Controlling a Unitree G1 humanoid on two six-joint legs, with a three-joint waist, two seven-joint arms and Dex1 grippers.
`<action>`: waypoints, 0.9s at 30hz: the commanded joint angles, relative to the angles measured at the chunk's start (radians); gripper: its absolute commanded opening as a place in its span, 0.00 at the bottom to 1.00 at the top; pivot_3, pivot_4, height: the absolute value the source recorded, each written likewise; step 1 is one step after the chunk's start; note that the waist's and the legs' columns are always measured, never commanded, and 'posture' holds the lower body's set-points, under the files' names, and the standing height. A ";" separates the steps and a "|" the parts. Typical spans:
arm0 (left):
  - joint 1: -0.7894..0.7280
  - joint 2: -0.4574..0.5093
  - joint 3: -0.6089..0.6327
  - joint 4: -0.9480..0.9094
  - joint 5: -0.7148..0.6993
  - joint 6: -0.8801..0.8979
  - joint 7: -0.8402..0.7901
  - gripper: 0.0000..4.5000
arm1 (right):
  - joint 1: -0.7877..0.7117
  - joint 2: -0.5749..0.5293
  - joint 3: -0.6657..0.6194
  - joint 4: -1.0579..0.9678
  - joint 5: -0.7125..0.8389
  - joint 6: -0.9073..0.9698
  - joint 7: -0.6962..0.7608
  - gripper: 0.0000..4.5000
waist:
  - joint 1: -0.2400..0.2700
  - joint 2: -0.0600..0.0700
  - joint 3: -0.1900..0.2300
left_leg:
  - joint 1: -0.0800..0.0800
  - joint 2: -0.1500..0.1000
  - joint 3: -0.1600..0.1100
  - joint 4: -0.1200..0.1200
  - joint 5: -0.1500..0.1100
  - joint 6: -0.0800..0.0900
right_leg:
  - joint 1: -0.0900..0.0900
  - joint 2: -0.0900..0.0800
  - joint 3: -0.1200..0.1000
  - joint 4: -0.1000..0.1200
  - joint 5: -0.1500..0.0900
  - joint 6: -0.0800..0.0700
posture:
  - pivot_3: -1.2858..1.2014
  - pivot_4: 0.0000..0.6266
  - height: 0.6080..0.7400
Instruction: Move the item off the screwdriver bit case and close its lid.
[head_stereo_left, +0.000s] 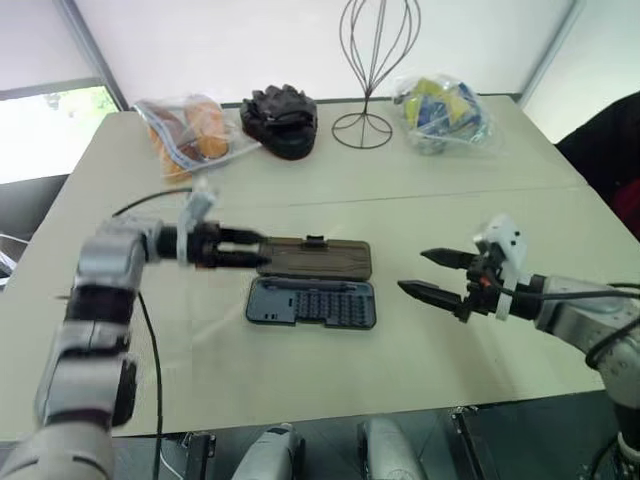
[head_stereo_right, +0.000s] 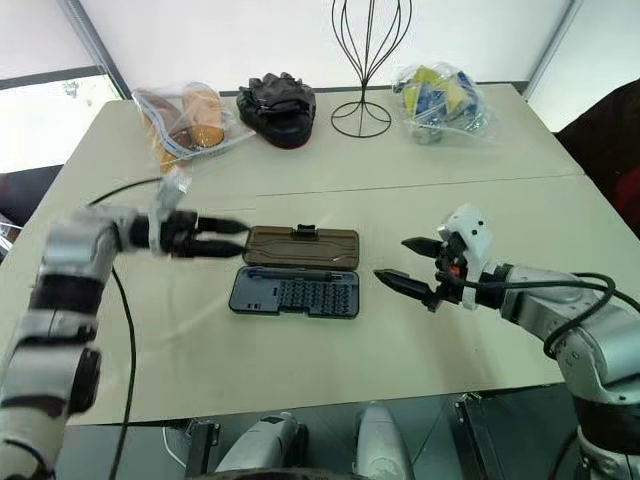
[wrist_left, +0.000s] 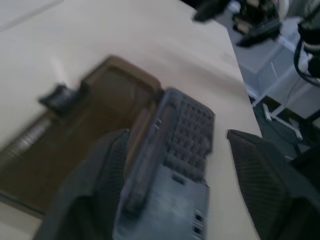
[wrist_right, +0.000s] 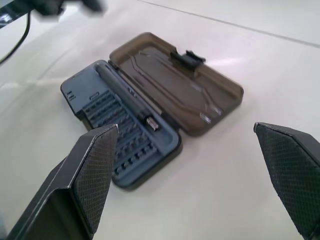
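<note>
The wire stand (head_stereo_left: 370, 98) is cut off at its top by the picture's edge. The bits in the bit case (head_stereo_left: 312, 302) are too small to tell apart. What the left plastic bag (head_stereo_left: 190, 135) and the right plastic bag (head_stereo_left: 440, 113) contain cannot be made out.

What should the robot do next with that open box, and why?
Probably slip the left gripper under the brown lid and tip it over the blue tray. The lid lies flat open with nothing on it, and that open gripper is right beside it; the right gripper is farther off.
</note>
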 joint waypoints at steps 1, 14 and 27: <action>0.094 0.027 0.039 -0.220 -0.063 0.038 0.089 0.28 | -0.099 -0.001 0.051 0.070 -0.058 -0.060 0.035 1.00 | 0.011 0.001 0.000 | 0.000 0.000 0.000 0.000 0.000 0.000 | 0.001 0.000 0.000 -0.005 0.000 0.000 | 0.52 0.24 1.00; 0.239 -0.019 -0.192 -0.190 0.158 -0.324 0.301 0.02 | -0.442 0.157 0.367 0.510 -0.432 -0.253 0.043 1.00 | 0.017 0.001 0.000 | 0.001 0.001 0.002 -0.001 0.000 0.000 | 0.006 0.000 -0.002 -0.014 0.000 0.000 | 0.52 0.24 1.00; 0.351 -0.038 -0.262 -0.076 0.225 -0.489 0.377 0.02 | -0.655 0.298 0.488 0.963 -0.633 -0.306 0.135 1.00 | 0.019 0.006 -0.003 | 0.016 0.001 0.002 -0.005 0.000 0.000 | 0.018 0.001 -0.002 -0.015 0.000 0.000 | 0.52 0.24 1.00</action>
